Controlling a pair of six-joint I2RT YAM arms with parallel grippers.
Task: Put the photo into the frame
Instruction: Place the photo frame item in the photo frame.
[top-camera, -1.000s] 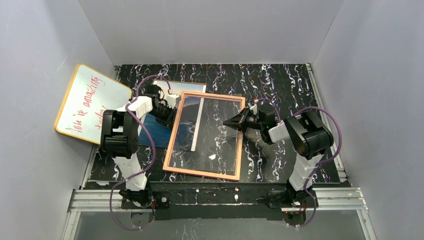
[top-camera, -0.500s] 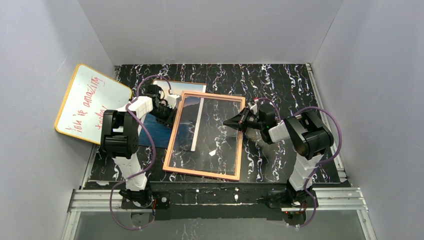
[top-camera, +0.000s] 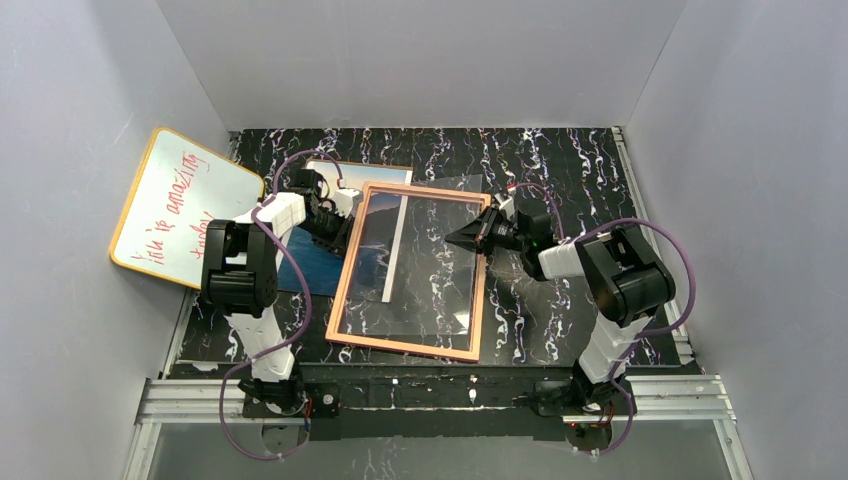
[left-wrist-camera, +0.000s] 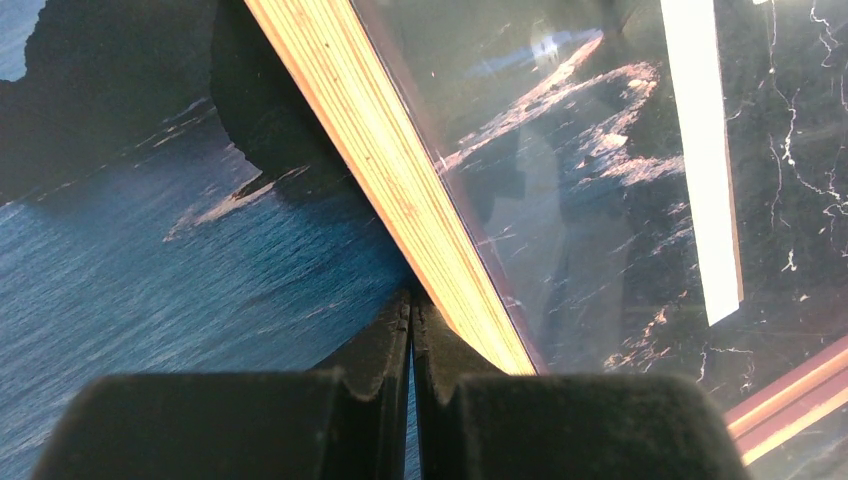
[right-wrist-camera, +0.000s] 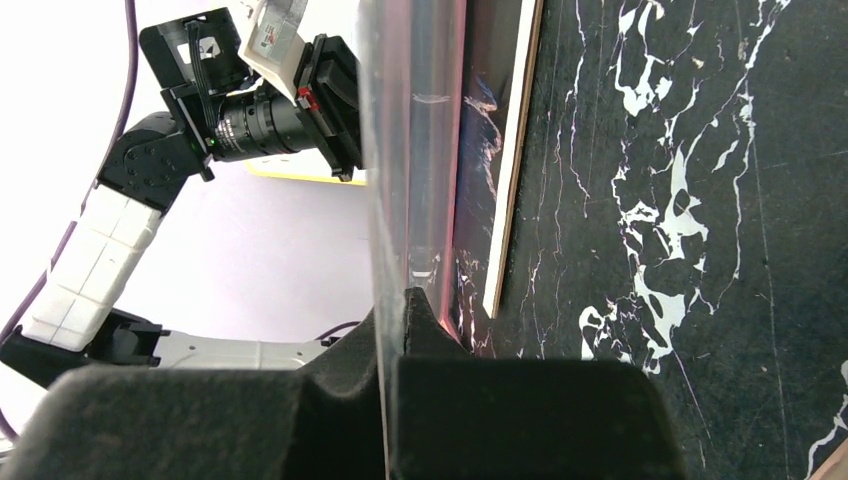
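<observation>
Pink-orange frame (top-camera: 405, 348) lies flat on the black marbled table (top-camera: 560, 170), just beyond the two arm bases. I see a clear pane (top-camera: 430, 270) within its rails, the pane's far right corner poking past the far rail.

The frame does not hold the photo (top-camera: 310, 262). The print lies face up on the table to the left, its right part tucked under the frame's left rail, and its white margin shows through the pane.

Right gripper (top-camera: 452, 240): elbow raised, forearm reaching left over the right rail. The fingers are pinched on the pane's right edge, which the wrist view shows edge-on between them (right-wrist-camera: 400, 300).

Left gripper (top-camera: 338, 228): forearm reaching away and to the right. The fingers are pressed together with nothing between them, and their tip (left-wrist-camera: 410, 300) rests on the photo against the left rail's outer side.

Farthest left, a yellow-rimmed whiteboard (top-camera: 180, 205) with red writing leans on the wall.
</observation>
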